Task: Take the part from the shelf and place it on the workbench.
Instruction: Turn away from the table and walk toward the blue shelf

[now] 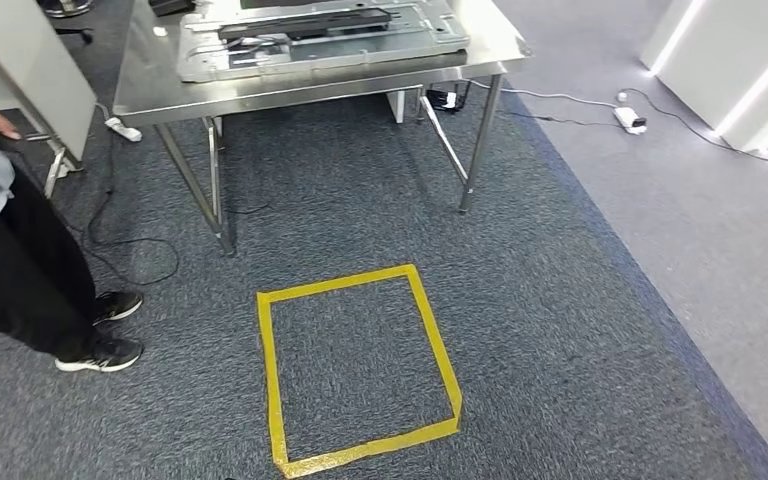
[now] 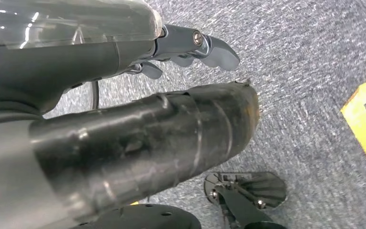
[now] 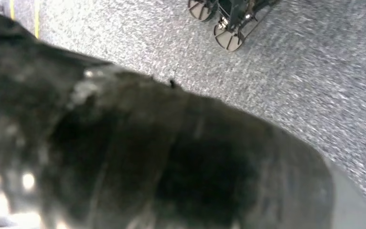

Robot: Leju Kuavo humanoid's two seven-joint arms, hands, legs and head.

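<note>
A steel workbench (image 1: 310, 92) stands ahead across the carpet. On it lies a flat silvery metal panel (image 1: 330, 42) with a long black bar (image 1: 305, 24) on top. In the left wrist view my left hand (image 2: 138, 133) hangs over the carpet; its thick taped thumb and its dark fingers (image 2: 205, 46) are apart, with only carpet between them. My right hand (image 3: 171, 157) is a dark blur close to the lens in the right wrist view, and how its fingers lie is hidden.
A yellow tape square (image 1: 272, 370) marks the carpet in front of the bench. A person (image 1: 20, 260) in black trousers stands at the left beside a white board (image 1: 30, 60). Cables and power strips (image 1: 632, 118) lie by the bench legs. White cabinets (image 1: 740, 60) stand at the far right.
</note>
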